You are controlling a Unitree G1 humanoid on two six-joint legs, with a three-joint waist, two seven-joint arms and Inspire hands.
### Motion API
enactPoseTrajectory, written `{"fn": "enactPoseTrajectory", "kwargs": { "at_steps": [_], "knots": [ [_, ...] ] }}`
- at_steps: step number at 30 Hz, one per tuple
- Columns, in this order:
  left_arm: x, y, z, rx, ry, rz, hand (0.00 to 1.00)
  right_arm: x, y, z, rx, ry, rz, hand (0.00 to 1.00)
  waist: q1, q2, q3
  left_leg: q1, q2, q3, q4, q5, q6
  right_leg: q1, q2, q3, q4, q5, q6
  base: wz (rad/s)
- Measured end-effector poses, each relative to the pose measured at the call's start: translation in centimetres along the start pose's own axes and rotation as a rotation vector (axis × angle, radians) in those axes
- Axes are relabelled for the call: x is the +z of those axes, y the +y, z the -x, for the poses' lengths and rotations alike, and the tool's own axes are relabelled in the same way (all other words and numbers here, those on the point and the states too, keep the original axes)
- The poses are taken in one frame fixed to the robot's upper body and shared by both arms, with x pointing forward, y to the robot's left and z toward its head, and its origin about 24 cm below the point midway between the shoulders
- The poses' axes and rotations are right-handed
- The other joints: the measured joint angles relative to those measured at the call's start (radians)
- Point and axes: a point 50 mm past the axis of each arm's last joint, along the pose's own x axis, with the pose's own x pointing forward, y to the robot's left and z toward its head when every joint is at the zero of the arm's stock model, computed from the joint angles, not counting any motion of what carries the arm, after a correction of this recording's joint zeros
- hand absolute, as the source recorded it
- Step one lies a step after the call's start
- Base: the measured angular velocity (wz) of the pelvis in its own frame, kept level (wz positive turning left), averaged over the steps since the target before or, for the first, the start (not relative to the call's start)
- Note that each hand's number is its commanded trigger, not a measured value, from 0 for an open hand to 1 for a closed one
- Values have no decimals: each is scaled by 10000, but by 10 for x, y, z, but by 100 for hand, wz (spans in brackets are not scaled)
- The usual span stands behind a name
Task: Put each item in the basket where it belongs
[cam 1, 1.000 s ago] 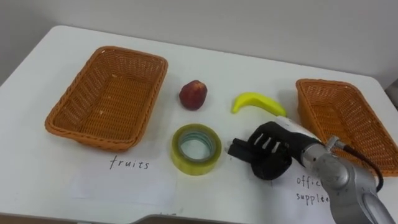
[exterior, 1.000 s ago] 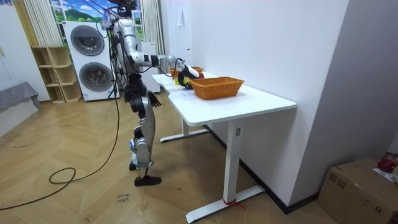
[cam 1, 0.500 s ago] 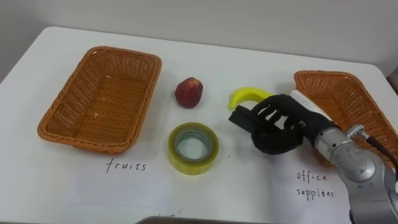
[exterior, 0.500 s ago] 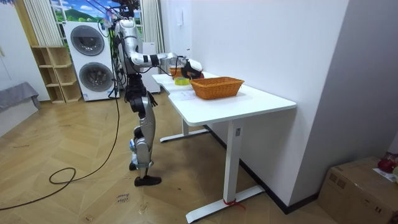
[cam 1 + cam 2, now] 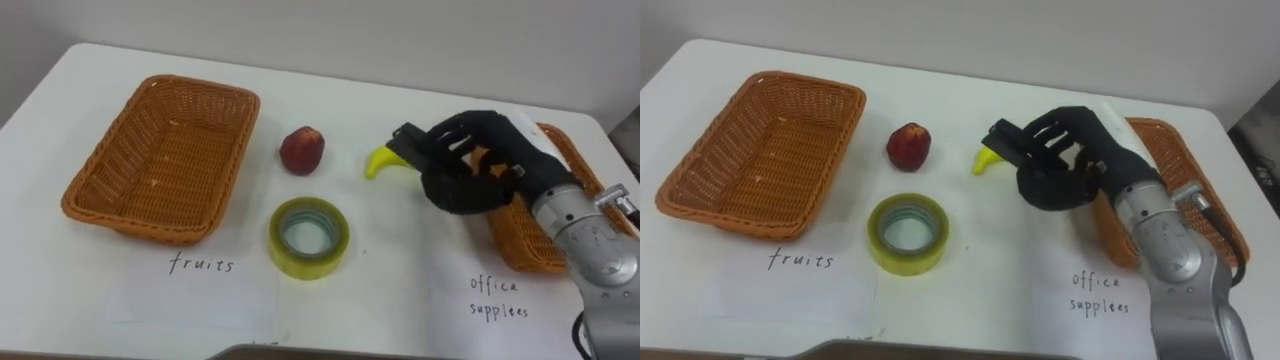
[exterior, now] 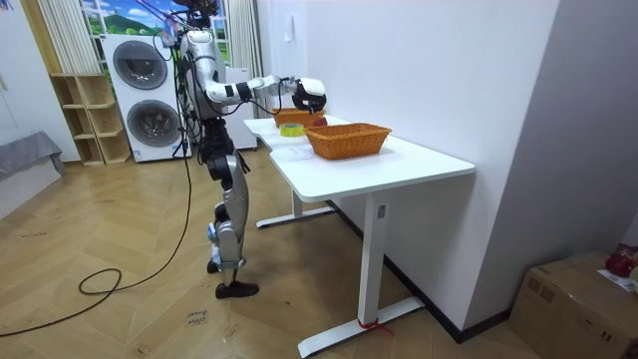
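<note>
The right hand (image 5: 470,165) hovers above the banana (image 5: 377,161), fingers nearly closed, while the fruit lies on the table (image 5: 400,280) beside the red fruit (image 5: 302,150): light, curved and easily bruised, probably best wrapped gently round its thick middle.

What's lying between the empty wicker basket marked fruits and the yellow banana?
One round red fruit, apart from both the woven orange basket and the yellow banana; both eye views show it.

The word "fruits" is handwritten on a white sheet (image 5: 150,295) laid before the left basket (image 5: 110,190). "Office supplies" is written on a second sheet (image 5: 455,305) before the right basket (image 5: 530,245).
</note>
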Motion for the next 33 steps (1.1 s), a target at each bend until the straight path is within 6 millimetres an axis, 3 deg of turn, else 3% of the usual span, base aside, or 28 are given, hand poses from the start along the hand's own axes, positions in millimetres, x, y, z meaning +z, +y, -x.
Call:
{"fn": "enactPoseTrajectory", "kwargs": {
  "at_steps": [10, 21, 33],
  "knots": [
    [-3, -1, 0, -4, 100, -120, 0, 0, -12, 2, -1105, -214, 20, 100, -154, 18, 12, -8, 0, -22, 26, 0, 0, 1, -4, -65, -9, 0, 0, 0],
    [-15, -5, 2, -570, 658, -155, 0, -39, -26, 7, -2169, 1081, -1127, 100, -523, 29, 10, -10, 2, -3, 37, -1, 1, -6, -22, -108, -1, 0, 1, 0],
    [-22, -2, 3, -354, 1058, 272, 0, -46, -39, 12, -3251, 1292, -1632, 100, -562, 77, -53, -9, -5, 17, 57, 1, 2, -14, -41, -114, 12, 0, 1, 0]
  ]
}}
